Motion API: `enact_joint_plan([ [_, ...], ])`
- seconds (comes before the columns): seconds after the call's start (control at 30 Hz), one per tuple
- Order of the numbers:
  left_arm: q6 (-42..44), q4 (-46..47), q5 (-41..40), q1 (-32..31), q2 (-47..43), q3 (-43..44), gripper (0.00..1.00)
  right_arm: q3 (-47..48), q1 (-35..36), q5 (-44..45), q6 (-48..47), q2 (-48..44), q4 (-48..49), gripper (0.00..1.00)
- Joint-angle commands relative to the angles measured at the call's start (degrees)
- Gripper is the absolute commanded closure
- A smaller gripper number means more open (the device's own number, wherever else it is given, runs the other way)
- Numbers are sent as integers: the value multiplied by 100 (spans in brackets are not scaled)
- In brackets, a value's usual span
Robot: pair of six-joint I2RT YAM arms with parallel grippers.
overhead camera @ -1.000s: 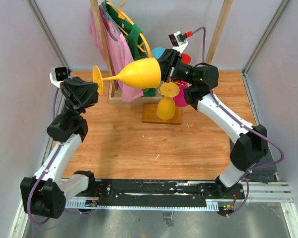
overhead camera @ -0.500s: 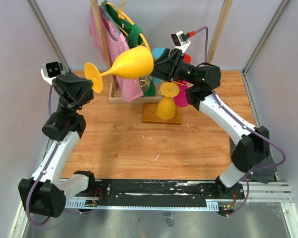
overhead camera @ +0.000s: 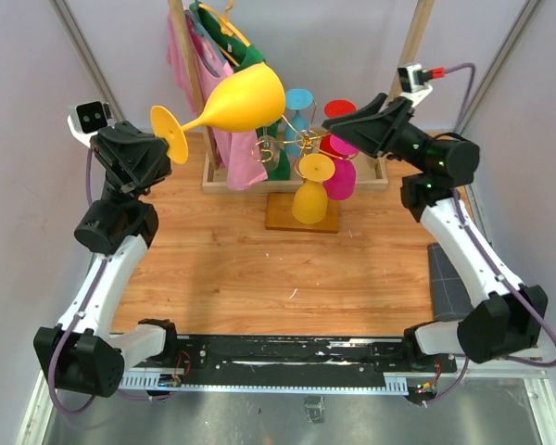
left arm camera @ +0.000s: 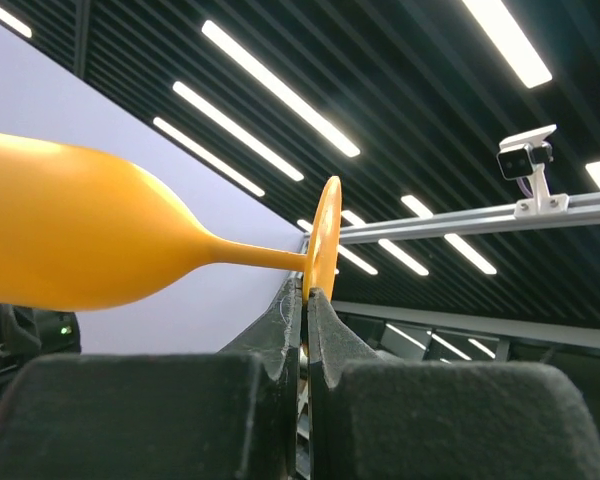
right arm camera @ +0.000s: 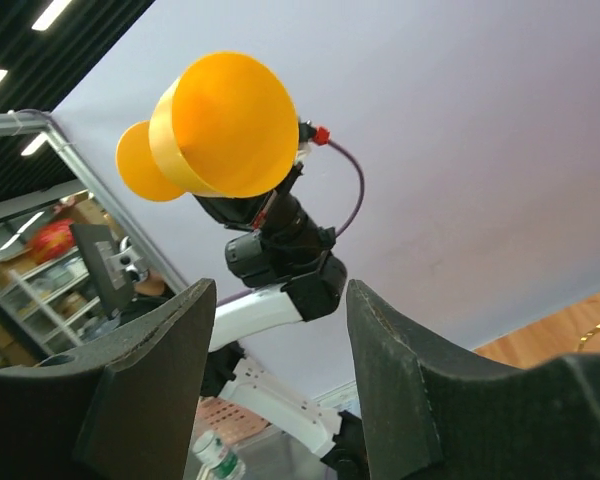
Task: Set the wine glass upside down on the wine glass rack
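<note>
From above, the glass point(overhead camera: 241, 100) is held on its side in the air, up and left of the rack point(overhead camera: 278, 219). Its foot is clamped in the left gripper point(overhead camera: 164, 148). Its open rim is turned toward the rack's top, near but not touching. Other glasses point(overhead camera: 310, 197) are hung on the rack. The right gripper point(overhead camera: 332, 125) is spread apart just right of the rack. Bare table point(overhead camera: 259, 269) is seen in front.

From the left wrist, the foot's edge is pinched between the fingers point(left arm camera: 280, 335).

From the right wrist, the right gripper point(right arm camera: 280, 300) is wide apart with nothing in it. The glass's round rim is seen above the gap.
</note>
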Motion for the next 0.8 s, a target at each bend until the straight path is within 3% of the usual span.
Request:
enact_joint_plan([
  [0.0, -183, 340, 258, 32, -160, 109, 100, -38, -562, -263, -597, -782, -580, 43],
  [0.13, 756, -823, 609, 53, -433, 158, 100, 100, -785, -374, -1492, -1324, -1852, 42],
  [0.23, 2183, -2966, 1008, 59, -787, 476, 100, 166, -814, -322, -2095, -1613, -2677, 42],
  [0.37, 3943, -5437, 952, 55, -1150, 903, 100, 97, -824, -269, -2275, -1747, -2989, 43],
  [0.63, 4085, -6147, 879, 54, -1436, 190, 100, 32, -839, -227, -2245, -1699, -3028, 44],
  [0.77, 4527, -7360, 601, 54, -1745, 105, 100, 72, -843, -244, -2266, -1693, -3113, 44],
])
